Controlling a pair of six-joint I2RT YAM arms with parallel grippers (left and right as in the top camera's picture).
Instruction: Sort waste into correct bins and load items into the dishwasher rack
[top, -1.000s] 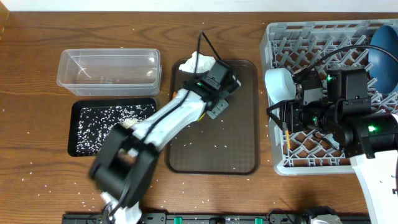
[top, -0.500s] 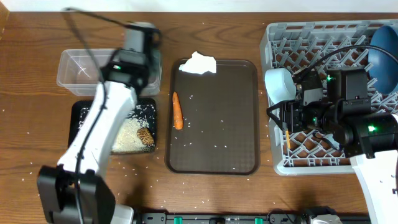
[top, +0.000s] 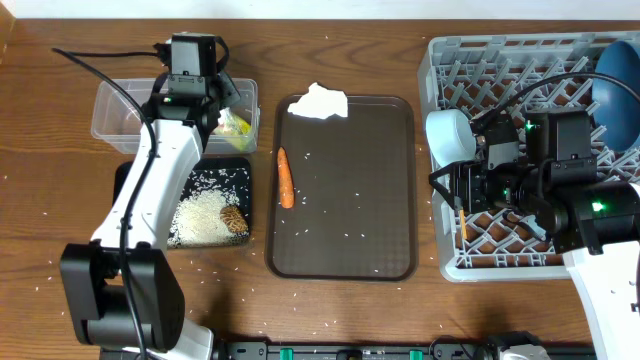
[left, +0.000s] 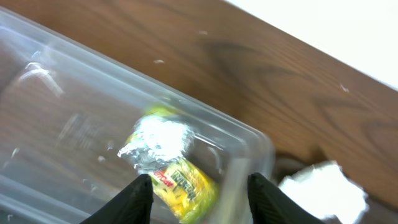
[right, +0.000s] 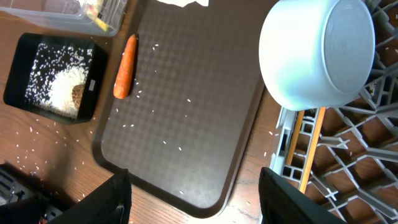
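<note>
Two left gripper (left: 199, 186) jaws stand apart over the clear tub (top: 120, 110) — yellow-green wrapper (left: 177, 177) lies inside, looks released. We should lift straight up, clear of the wall. Right gripper (right: 196, 186) — apart, empty, beside the white bowl (right: 317, 50).

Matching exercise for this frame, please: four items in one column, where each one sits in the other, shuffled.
1 yellow-green wrapper
2 brown food lump
3 carrot
4 dark-blue plate

A on the left rim of the brown serving tray
B in the dishwasher rack
C in the clear tub
D in the black tray

Pairs: 1-C, 2-D, 3-A, 4-B.
</note>
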